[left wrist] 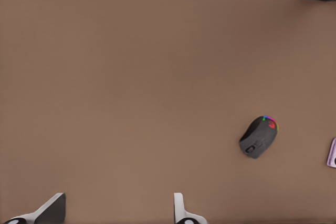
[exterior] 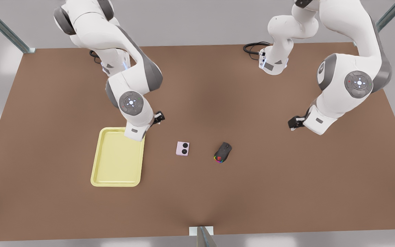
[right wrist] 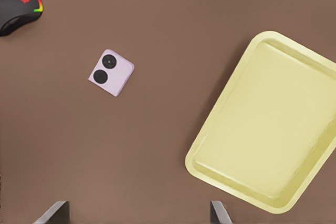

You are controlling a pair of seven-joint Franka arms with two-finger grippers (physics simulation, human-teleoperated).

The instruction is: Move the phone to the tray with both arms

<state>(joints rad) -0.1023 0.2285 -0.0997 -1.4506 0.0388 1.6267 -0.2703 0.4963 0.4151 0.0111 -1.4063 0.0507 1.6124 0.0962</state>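
Pale yellow tray lies bare on the counter, pink phone untouched beside it, both grippers' jaws spread wide, holding nothing.

Light fell soft and even over the brown surface, bright without glare. A faint darker shadow band ran across its middle, just beyond the phone. Objects cast hardly any shadows. Every view stayed sharp, edges undistorted.
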